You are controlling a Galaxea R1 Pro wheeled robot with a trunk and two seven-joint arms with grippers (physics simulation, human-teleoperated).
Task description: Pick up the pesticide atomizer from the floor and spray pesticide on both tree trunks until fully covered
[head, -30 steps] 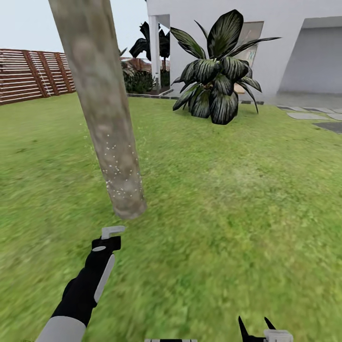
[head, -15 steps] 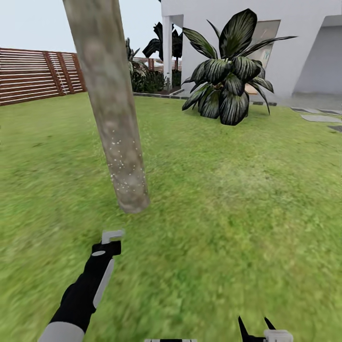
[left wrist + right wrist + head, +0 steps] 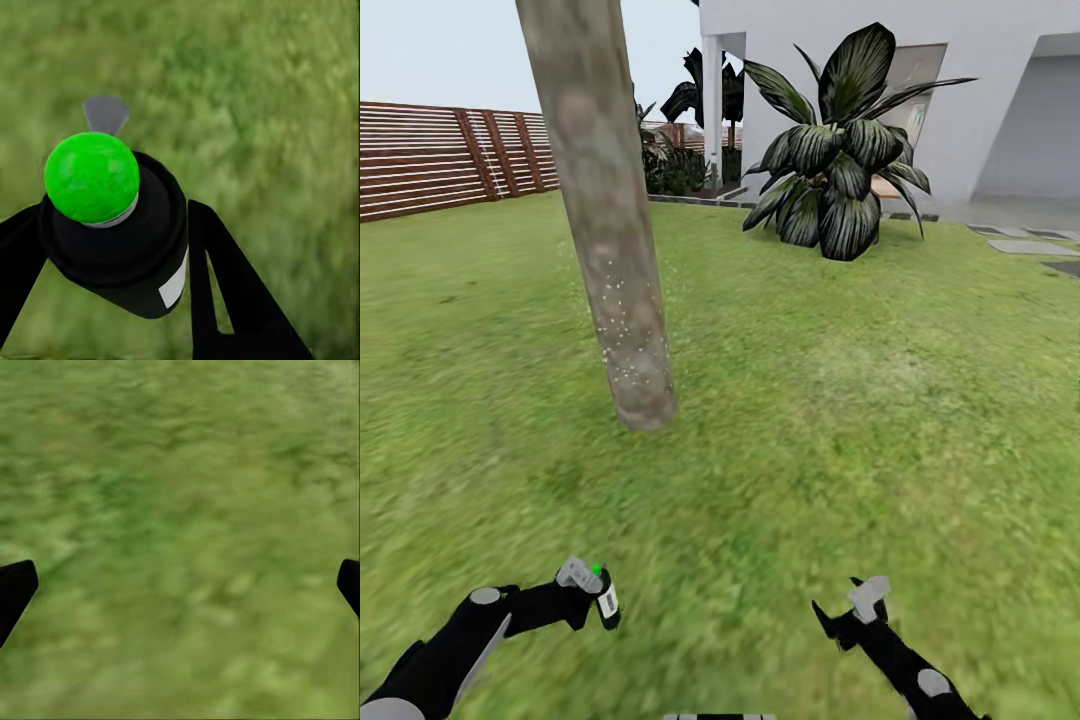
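Green-capped pesticide atomizer (image 3: 112, 225) sits pinched in the left pincer (image 3: 595, 598); right pincer (image 3: 848, 612) spread, empty; spraying in hand, speckled tree trunk (image 3: 610, 250) needs the nozzle raised.

Tree trunk (image 3: 610, 250) front-left on grass (image 3: 840, 400); broad-leaved plant (image 3: 840, 150) behind, right.

From the head we look forward and down across the lawn (image 3: 840, 400), with the trunk (image 3: 610, 250) close ahead, the fence (image 3: 430, 155) and house (image 3: 980, 90) far behind. Our left wrist camera sits right behind the atomizer (image 3: 112, 225), facing grass. Our right wrist camera faces down at nearby grass (image 3: 180, 525). All three views share the lawn.
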